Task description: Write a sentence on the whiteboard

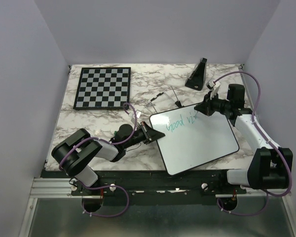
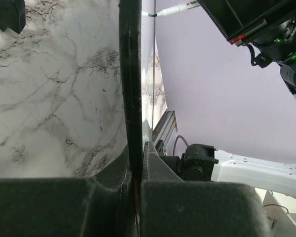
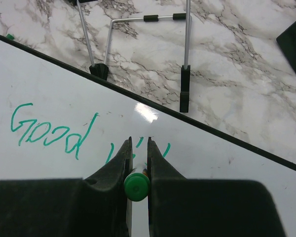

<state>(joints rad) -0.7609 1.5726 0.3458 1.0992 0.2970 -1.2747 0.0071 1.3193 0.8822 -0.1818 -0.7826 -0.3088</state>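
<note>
Right jaws, clamped on the green marker (image 3: 136, 186), sit at the end of the sentence (image 1: 180, 122), blank whiteboard (image 1: 202, 148) running rightward; left jaws pinch its left edge.

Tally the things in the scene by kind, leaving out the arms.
2 boards: chessboard, whiteboard
1 marker
1 wire stand
1 black wedge
Total: 5

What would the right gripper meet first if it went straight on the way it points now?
Most likely the whiteboard: the right gripper, jaws shut on a green marker, aims at its surface by the green writing. Contact is unclear.
</note>
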